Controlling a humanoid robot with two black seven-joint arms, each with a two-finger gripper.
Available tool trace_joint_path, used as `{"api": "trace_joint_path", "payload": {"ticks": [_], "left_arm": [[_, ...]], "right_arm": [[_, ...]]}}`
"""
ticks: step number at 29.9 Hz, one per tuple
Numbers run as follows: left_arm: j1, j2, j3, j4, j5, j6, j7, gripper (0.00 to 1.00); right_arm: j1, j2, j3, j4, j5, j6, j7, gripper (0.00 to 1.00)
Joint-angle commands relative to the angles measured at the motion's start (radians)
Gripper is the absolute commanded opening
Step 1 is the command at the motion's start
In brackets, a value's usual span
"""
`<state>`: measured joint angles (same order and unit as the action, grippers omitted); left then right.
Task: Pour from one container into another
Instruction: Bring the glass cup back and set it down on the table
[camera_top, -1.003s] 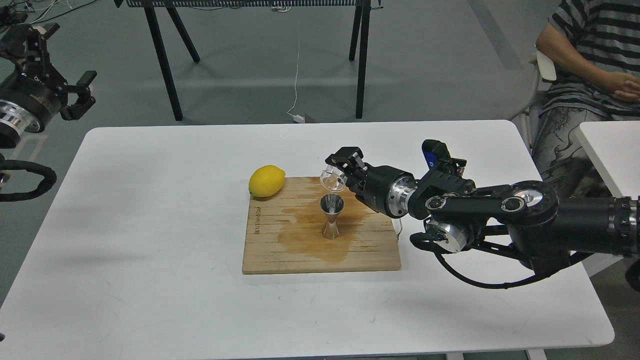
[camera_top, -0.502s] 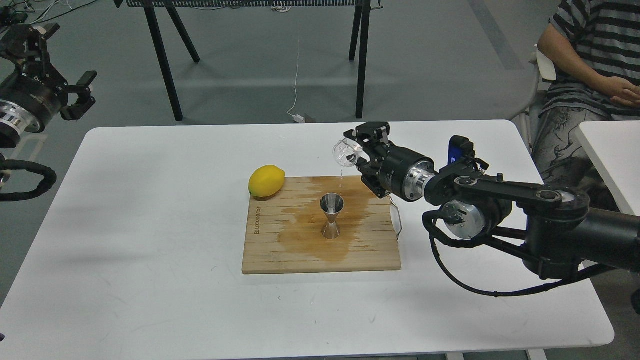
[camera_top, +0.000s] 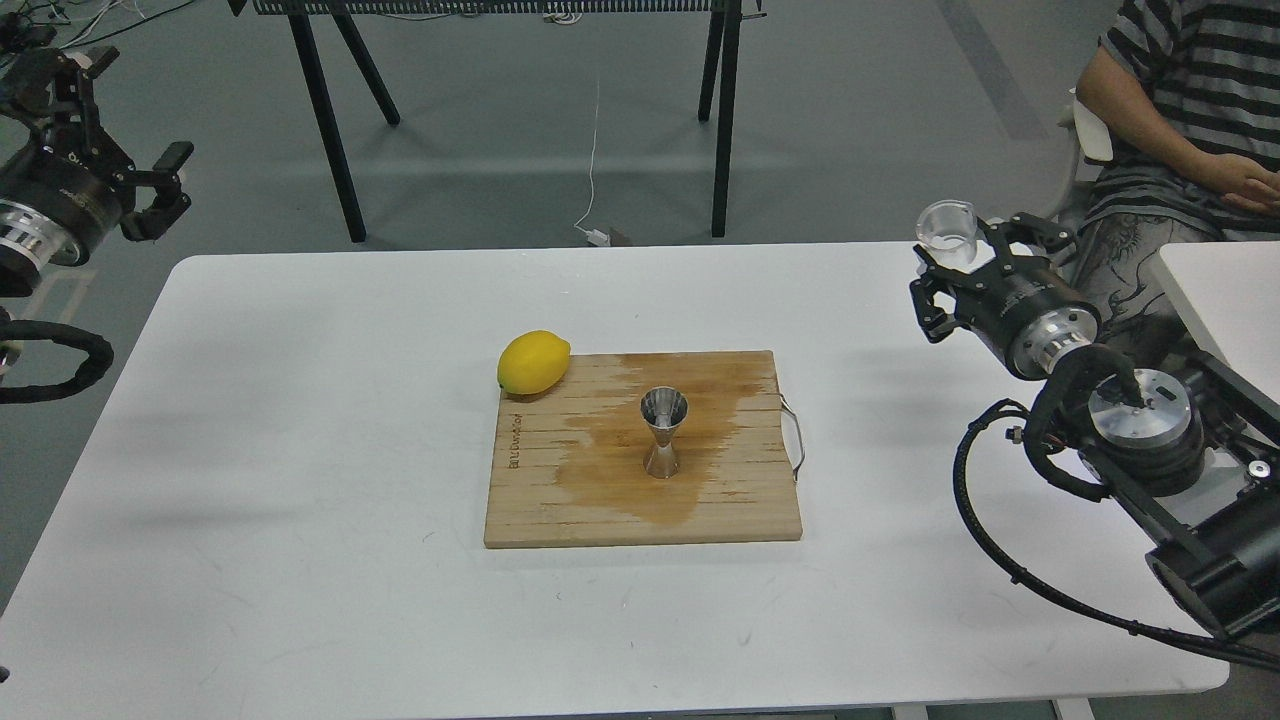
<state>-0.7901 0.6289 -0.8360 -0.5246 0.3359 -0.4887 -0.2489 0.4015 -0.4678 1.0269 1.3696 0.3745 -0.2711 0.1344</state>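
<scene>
The steel jigger stands upright in the middle of the wooden cutting board, inside a dark wet stain. My right gripper is far off to the right, above the table's back right corner, shut on the small clear glass cup, which it holds upright. My left gripper hovers open at the far left, off the table, holding nothing.
A yellow lemon lies at the board's back left corner. The board has a metal handle on its right side. A seated person is at the back right, and black table legs stand behind the white table.
My right arm has swung back and to the right, away from the jigger. The cup has turned from tilted over the jigger to upright. The left arm stays put.
</scene>
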Motion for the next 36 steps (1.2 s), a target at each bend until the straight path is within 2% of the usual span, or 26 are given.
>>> {"api": "trace_joint_path", "payload": {"ticks": [1,5,13,20,33,36], "left_arm": [[0.0,0.0,0.0,0.0,0.0,0.0,0.0,0.99],[0.0,0.0,0.0,0.0,0.0,0.0,0.0,0.99],[0.0,-0.002,0.0,0.0,0.0,0.0,0.002,0.99],[-0.001,0.0,0.0,0.0,0.0,0.0,0.002,0.99],[-0.001,0.0,0.0,0.0,0.0,0.0,0.004,0.99],[-0.001,0.0,0.0,0.0,0.0,0.0,0.004,0.99]], "right_arm": [[-0.116,0.043,0.117,-0.02,0.007,0.007,-0.001,0.02],[-0.171,0.112,0.222,-0.084,0.009,0.021,0.001,0.03],[-0.196,0.262,0.3,-0.303,0.007,0.226,0.004,0.03],[-0.199,0.325,0.306,-0.383,0.007,0.342,0.016,0.04],[-0.196,0.399,0.309,-0.475,0.007,0.345,0.057,0.04],[-0.196,0.4,0.303,-0.477,0.007,0.345,0.057,0.08]]}}
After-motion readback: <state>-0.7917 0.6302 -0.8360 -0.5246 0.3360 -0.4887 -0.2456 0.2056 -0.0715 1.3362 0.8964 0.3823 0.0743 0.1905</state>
